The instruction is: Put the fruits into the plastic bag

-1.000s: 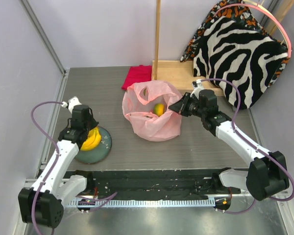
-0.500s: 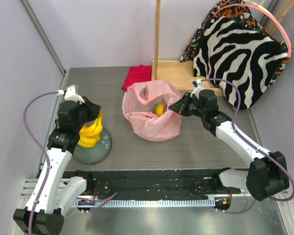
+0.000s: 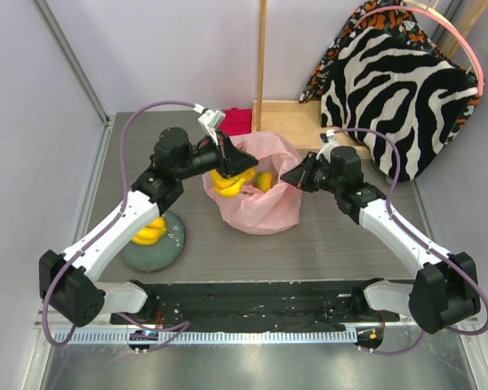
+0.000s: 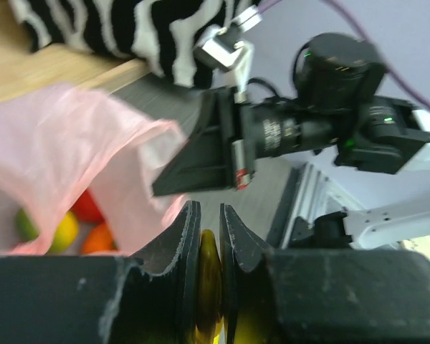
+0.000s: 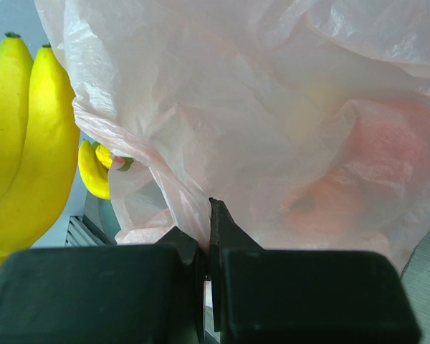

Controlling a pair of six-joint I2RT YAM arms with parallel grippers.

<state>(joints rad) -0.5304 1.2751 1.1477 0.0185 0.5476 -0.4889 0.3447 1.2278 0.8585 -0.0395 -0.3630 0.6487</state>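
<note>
The pink plastic bag (image 3: 256, 203) stands open mid-table. My right gripper (image 3: 291, 176) is shut on its right rim, and the film is pinched between the jaws (image 5: 206, 215). My left gripper (image 3: 241, 169) hangs over the bag's mouth, shut on a bunch of yellow bananas (image 3: 226, 184); a banana (image 4: 209, 276) sits between its jaws (image 4: 209, 218). Inside the bag lie a red fruit (image 4: 89, 208), an orange one (image 4: 100, 240) and a green one (image 4: 27, 223). In the right wrist view the bananas (image 5: 29, 143) hang left of the bag (image 5: 272, 107).
More yellow bananas (image 3: 149, 231) lie on the round grey-blue plate (image 3: 159, 253) at the front left. A magenta-red cloth (image 3: 237, 120) lies behind the bag. A wooden board (image 3: 297, 122) and a zebra-print cushion (image 3: 398, 97) fill the back right.
My left gripper lifted bananas off the plate and swung right and away to the bag's mouth. The right arm and the bag stayed still.
</note>
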